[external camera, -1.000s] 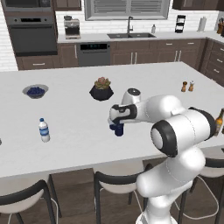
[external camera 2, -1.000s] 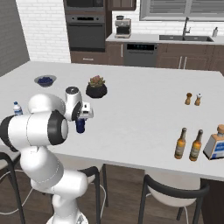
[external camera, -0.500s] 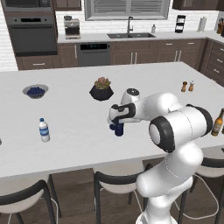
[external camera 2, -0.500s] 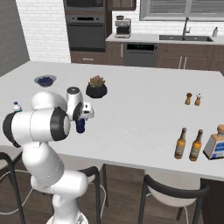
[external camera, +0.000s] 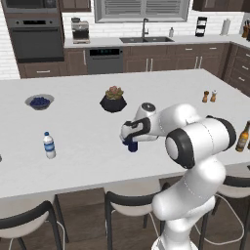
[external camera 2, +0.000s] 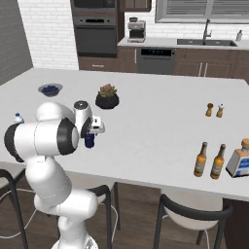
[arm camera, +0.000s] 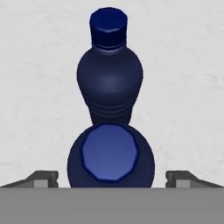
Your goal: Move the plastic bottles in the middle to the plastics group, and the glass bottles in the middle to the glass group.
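counter [external camera: 88, 127], white, long, stools along its near edge.

left end: clear water bottle [external camera: 49, 145], blue label band, blue cap, upright, near the near edge. blue bowl [external camera: 39, 101] further back, nearer the far edge.

middle: dark pot with a small plant [external camera: 113, 100], toward the far edge. in front of it, navy bottles, two. first navy bottle [arm camera: 111, 157], squat, rounded shoulders, dark blue cap, upright, seen from straight above in the hand view. second navy bottle [arm camera: 110, 74], same make, ribbed lower body, just beyond the first; whether they touch cannot be told. from the base views only one dark blue body [external camera: 132, 145] shows beneath the hand.

gripper [arm camera: 111, 178], directly over the first navy bottle, fingers spread wide on either side of it, clear of its body, nothing grasped.

right end: two small shakers [external camera: 209, 96], side by side. two brown bottles [external camera 2: 208, 160], long necks, yellowish labels, upright near the near edge. squat clear bottle [external camera 2: 240, 159], blue label, just beside them.
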